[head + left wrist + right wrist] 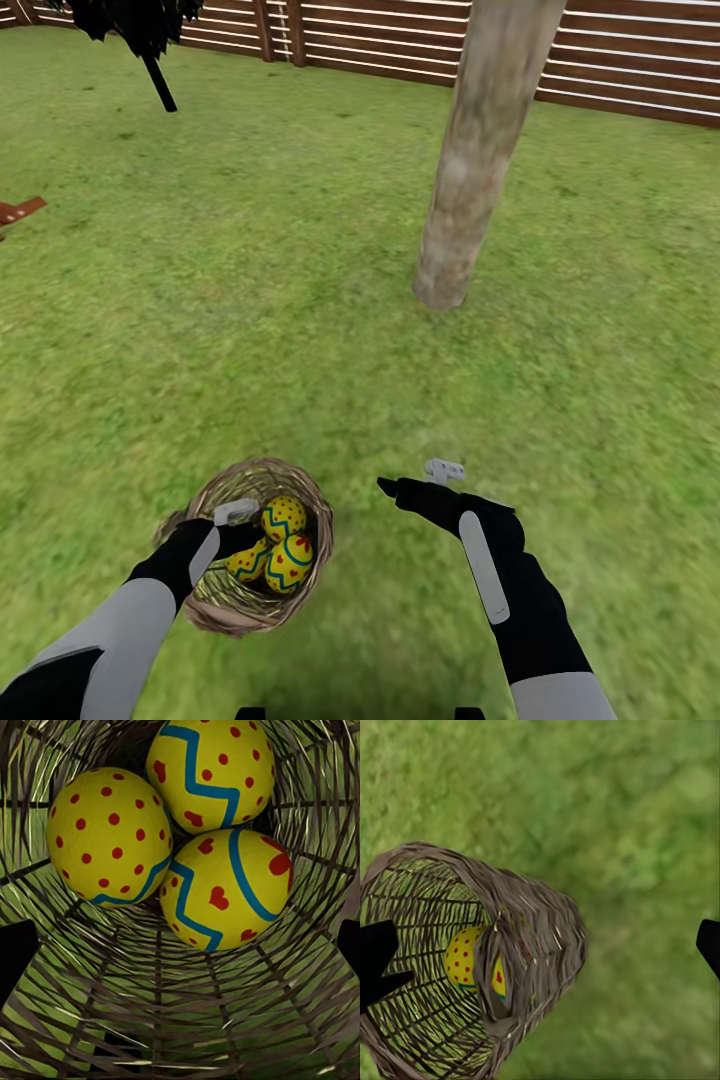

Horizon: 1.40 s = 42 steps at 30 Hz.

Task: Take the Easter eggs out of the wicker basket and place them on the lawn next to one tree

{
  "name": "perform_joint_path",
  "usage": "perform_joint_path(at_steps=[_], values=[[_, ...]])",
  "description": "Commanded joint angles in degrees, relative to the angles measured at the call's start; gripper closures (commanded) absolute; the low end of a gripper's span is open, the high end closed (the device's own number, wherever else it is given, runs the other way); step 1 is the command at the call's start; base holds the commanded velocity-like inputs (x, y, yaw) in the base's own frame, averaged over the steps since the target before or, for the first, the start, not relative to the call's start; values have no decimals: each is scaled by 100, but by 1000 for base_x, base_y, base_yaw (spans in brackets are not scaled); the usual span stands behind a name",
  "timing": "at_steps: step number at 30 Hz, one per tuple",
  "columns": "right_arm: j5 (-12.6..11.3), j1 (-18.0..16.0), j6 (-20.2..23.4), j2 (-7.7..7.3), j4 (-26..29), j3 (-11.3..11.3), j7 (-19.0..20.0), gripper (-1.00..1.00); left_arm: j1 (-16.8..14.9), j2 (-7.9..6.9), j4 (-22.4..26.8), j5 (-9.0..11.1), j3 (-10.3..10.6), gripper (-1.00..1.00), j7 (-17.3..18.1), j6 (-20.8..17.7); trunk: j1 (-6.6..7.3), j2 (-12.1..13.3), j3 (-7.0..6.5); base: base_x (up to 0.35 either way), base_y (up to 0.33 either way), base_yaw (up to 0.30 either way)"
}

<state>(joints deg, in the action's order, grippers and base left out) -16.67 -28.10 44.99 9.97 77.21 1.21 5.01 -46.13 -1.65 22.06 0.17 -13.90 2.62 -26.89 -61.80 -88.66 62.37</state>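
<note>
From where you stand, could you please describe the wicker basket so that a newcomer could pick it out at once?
Start at the pale tree trunk rising from the lawn before the slatted fence, then look down toward the robot. The wicker basket is held above the grass by the left gripper. It is the only woven, tan-brown thing there, and holds three yellow eggs with blue zigzags and red dots.

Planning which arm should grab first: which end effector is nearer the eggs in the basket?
Left. The left end effector is inside the basket, right beside the eggs. The right end effector hangs over bare grass, off to the basket's right.
</note>
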Motion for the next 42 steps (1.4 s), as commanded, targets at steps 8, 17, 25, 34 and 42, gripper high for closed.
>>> perform_joint_path(at_steps=[8, 17, 25, 34, 42], values=[[32, -2, 22, 3, 5, -7, 35, -100, -1, -17, 9, 8, -46, -100, 14, 29, -176, -324, 147, 0, 0, 0], [32, -2, 19, 3, 5, -6, 35, -100, -1, -57, 9, 11, -67, -100, -22, 360, -374, -685, 309, 0, 0, 0], [32, -2, 19, 3, 5, -7, 35, -100, -1, -60, 9, 1, -69, -100, -41, 513, -549, -1006, 453, 0, 0, 0], [34, -2, 19, 3, 5, -1, 35, -100, -1, -56, 15, 1, -69, -100, -48, 527, -747, -1367, 614, 0, 0, 0], [35, -2, 14, 3, 5, 0, 35, -100, -1, -55, 18, -7, -62, -100, -50, 529, -923, -1688, 758, 0, 0, 0]])
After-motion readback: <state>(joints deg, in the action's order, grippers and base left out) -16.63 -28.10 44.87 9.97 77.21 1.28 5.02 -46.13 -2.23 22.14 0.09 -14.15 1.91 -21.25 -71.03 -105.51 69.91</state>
